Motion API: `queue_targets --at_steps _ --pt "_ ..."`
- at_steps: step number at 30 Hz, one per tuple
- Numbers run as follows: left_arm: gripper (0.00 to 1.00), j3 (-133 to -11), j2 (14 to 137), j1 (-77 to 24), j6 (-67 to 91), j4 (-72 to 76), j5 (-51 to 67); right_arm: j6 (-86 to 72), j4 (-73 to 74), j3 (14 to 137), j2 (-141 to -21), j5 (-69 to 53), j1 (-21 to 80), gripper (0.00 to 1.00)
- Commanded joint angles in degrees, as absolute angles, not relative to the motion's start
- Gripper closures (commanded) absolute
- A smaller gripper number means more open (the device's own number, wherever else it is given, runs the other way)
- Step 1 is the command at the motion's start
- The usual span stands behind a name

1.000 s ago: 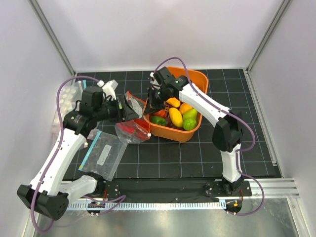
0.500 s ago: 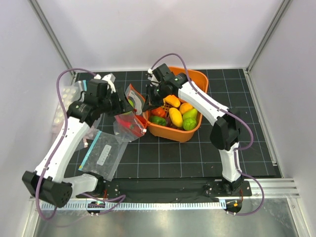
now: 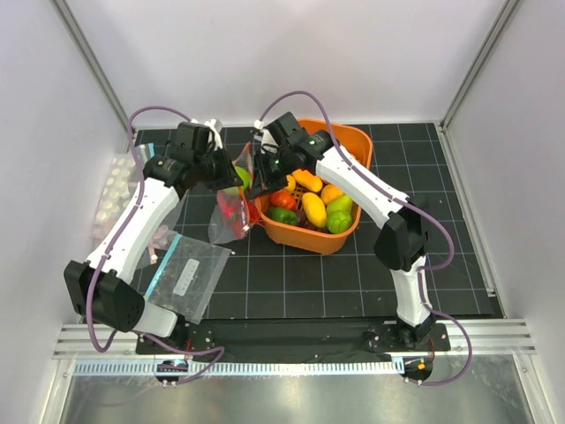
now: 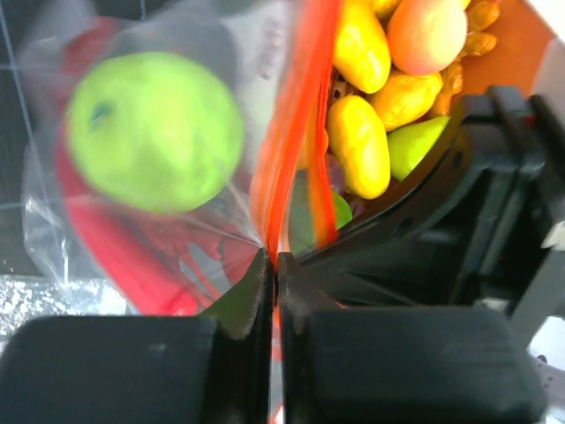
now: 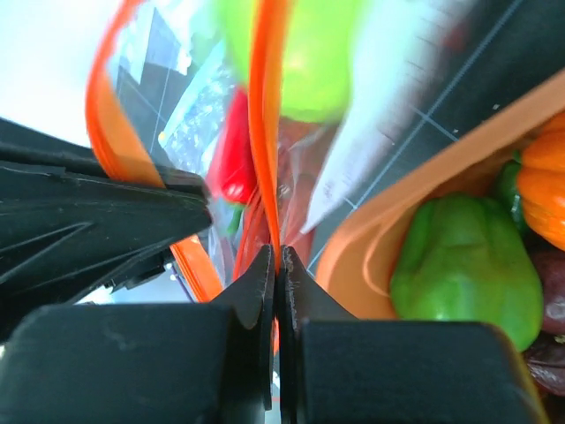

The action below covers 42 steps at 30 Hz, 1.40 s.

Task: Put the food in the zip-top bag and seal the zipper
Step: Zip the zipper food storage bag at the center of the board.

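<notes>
- Zip-top bag (image 3: 226, 223): one, clear and crinkled. It hangs between my two claws just off the 9 o'clock side of the orange tub (image 3: 322, 243), with its body drooping toward 6 o'clock.
- Far left, at 7 o'clock from that bag and well apart, lies one flat bag (image 3: 185, 276) with a teal strip. It is not the one I fill.
- My left claw (image 4: 271, 261) comes in from 9 o'clock and is pinched tight on the zipper (image 4: 296, 132).
- Food: two pieces, both inside the bag. One round green fruit (image 4: 154, 128) sits nearest the strip, and one red chili pepper lies below it.
- Zipper: one red-orange strip. From my left fingertips its long axis runs straight away toward 12 o'clock.
- My right claw (image 5: 276, 256) comes in from 3 o'clock and is clamped on the same strip, nose to nose with the left.
- From the right claw the strip also runs off to 12 o'clock, but a second orange lip bows away at 10 o'clock. I judge the mouth is not closed along its whole length.
- Neither arm is nearer, since both hold the strip just beside each other. The next move, I judge, is to slide one pinch along the strip while the other anchors.
- At the right, the tub holds loose toy produce (image 3: 313, 209), about nine pieces by my count: yellow, orange, green and one red.
</notes>
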<state>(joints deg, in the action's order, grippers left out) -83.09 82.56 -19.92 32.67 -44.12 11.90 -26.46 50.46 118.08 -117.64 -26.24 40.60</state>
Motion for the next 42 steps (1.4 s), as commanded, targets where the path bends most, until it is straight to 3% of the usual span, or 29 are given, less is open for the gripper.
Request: queue_targets --at_steps 1,3,6,9,15,30,42 --pt "0.88 -85.9 81.1 -20.0 33.8 -39.9 14.5 -24.5 48.3 121.0 -113.9 -26.4 41.4 0.99" --pt "0.70 -84.6 80.7 -20.0 34.2 -39.0 15.6 -24.3 48.2 121.4 -113.8 -26.4 41.4 0.99" --pt "0.56 -81.8 79.2 -20.0 34.7 -36.7 15.7 -24.3 47.3 121.0 -113.5 -26.5 41.4 0.99" --pt "0.48 -79.2 78.1 -20.0 36.3 -34.5 15.9 -24.1 46.8 120.8 -113.3 -26.4 41.4 0.99" --pt "0.44 -78.0 79.1 -19.9 38.0 -31.9 17.9 -24.3 44.9 118.0 -111.9 -26.9 41.4 0.99" --pt "0.44 -82.3 81.4 -19.9 40.2 -33.7 10.7 -21.8 36.8 108.6 -105.6 -24.9 41.6 0.99" --pt "0.31 -84.5 81.7 -19.3 44.7 -35.3 6.9 -20.2 35.0 105.2 -103.6 -24.3 41.6 0.99"
